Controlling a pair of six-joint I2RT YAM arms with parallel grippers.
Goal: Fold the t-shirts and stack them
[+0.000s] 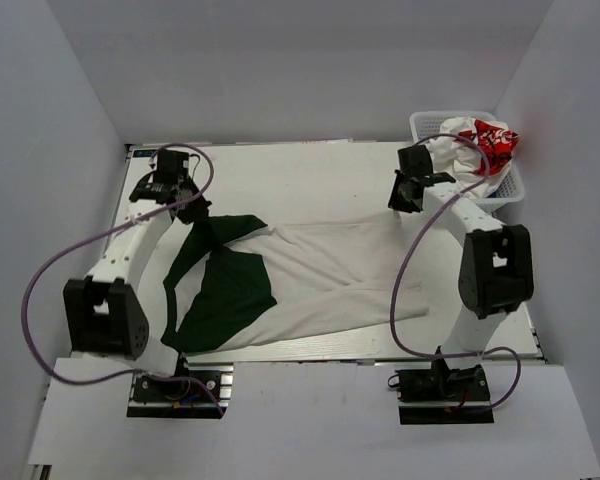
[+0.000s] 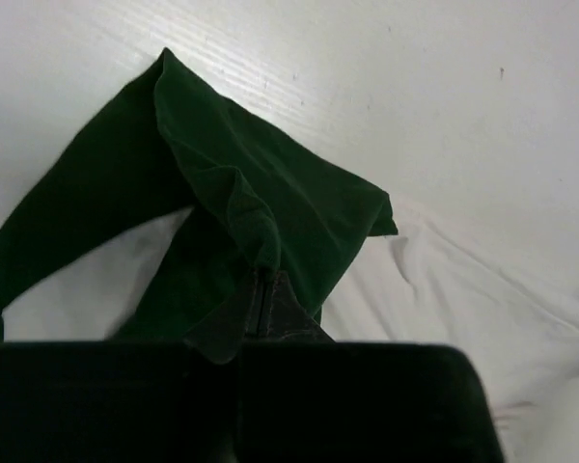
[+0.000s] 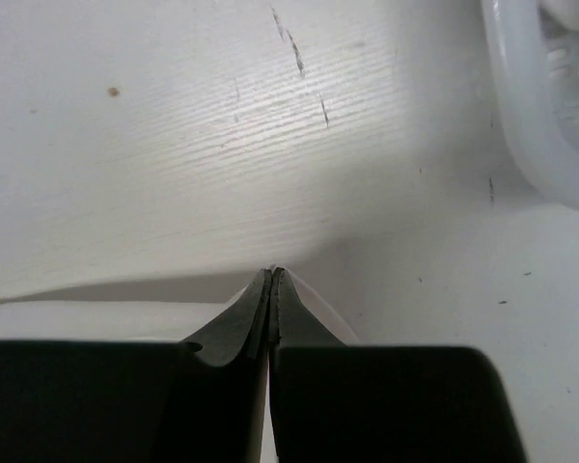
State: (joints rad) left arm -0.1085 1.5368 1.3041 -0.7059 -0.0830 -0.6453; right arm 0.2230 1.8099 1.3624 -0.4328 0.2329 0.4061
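Item: one off-white soft-cloth t-shirt with dark green sleeves (image 1: 325, 280), laid across the middle of the white wood-grain table (image 1: 310, 175), rumpled and only partly spread. The body was seen running from the near left to the far right. One dark green sleeve (image 2: 270, 183) was folded over itself at the far left, and a broad green panel was lying across the near-left part. No print was seen, so the printed face was judged to be turned down or folded in. The left gripper (image 2: 263, 282) was closed tight on a ridge of that sleeve, with the cloth bunched at its tips. The right gripper (image 3: 273, 275) was closed at the far-right edge of the t-shirt. A thin peak of pale cloth was drawn up to its tips and was judged to be pinched there. The step in hand was judged to be the spreading of this t-shirt before any fold, with both far corners taken. The next move was judged to call for the two grips to be drawn apart and lifted together, so that the cloth would be pulled flat without slipping. A second crumpled white t-shirt with red print (image 1: 485, 140) was stored in the white plastic mesh basket (image 1: 427, 122) at the far right, unfolded.
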